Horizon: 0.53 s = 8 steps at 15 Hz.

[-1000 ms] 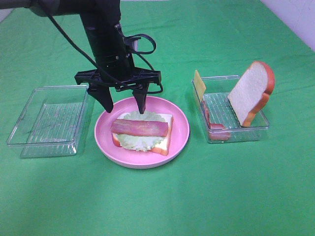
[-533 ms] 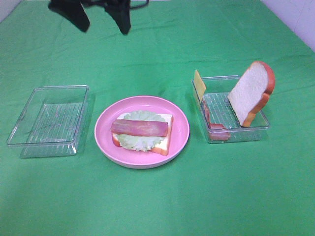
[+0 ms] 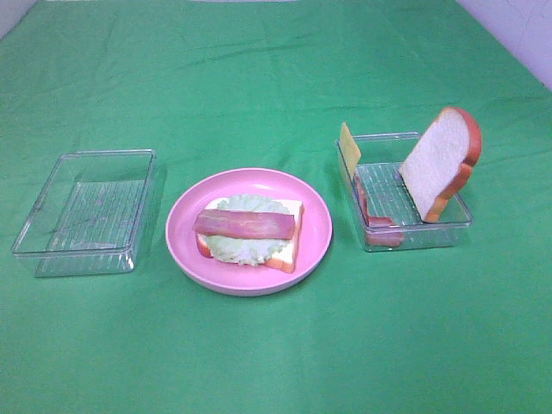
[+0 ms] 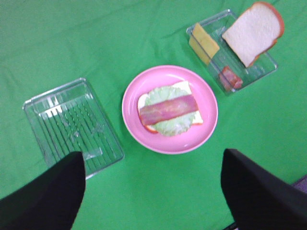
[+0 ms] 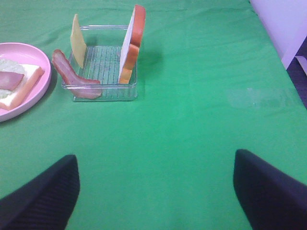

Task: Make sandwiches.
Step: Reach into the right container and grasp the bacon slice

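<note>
An open sandwich [image 3: 248, 228] lies on the round pink plate [image 3: 315, 241]: a white bread slice, pale green lettuce and one bacon strip on top. It also shows in the left wrist view [image 4: 169, 110]. A second bread slice [image 3: 438, 162] leans upright in the right clear tray [image 3: 431, 231], with a yellow cheese slice [image 3: 348, 145] and a bacon strip [image 3: 379, 233]. My left gripper [image 4: 153, 158] is open and empty, high above the plate. My right gripper [image 5: 154, 160] is open and empty, well away from that tray [image 5: 103, 93]. Neither gripper shows in the exterior high view.
An empty clear tray [image 3: 86, 211] stands left of the plate. Green cloth covers the whole table. A pale wall or edge [image 5: 283, 24] shows at the far right in the right wrist view.
My left arm, which hovered open just over the plate, has lifted up and back out of the exterior high view. The sandwich parts have not moved.
</note>
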Each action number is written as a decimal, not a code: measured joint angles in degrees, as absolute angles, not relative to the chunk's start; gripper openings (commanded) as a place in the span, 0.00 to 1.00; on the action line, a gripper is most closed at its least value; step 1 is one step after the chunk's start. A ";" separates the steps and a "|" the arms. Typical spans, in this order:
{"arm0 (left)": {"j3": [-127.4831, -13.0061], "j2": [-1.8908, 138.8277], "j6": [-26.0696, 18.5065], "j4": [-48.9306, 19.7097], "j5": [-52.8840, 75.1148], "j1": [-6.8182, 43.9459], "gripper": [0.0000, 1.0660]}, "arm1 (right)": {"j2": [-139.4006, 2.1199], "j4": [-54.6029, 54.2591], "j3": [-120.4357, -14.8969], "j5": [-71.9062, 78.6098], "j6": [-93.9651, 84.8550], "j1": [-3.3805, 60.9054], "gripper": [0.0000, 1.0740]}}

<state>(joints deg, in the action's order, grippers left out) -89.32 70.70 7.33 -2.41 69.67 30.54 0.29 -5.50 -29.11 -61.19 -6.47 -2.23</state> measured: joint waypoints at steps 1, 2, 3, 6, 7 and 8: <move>-84.80 66.98 7.33 -2.41 69.67 30.54 0.70 | 0.29 -5.50 -29.11 -61.19 -6.47 -2.23 0.77; -79.41 63.48 7.33 -2.41 69.67 30.54 0.70 | 0.29 -5.50 -29.11 -61.19 -6.47 -2.23 0.77; -75.00 60.22 7.33 -2.52 69.67 30.54 0.70 | 0.29 -5.50 -29.11 -61.19 -6.47 -2.23 0.77; -56.78 45.26 7.16 -3.61 69.73 30.54 0.70 | 0.29 -5.50 -29.11 -61.19 -6.47 -2.23 0.77; -52.31 40.79 6.88 -3.55 69.84 30.54 0.70 | 0.29 -5.50 -29.11 -61.19 -6.47 -2.23 0.77; -48.76 36.78 6.36 -3.38 69.84 30.54 0.70 | 0.29 -5.50 -29.11 -61.19 -6.47 -2.23 0.77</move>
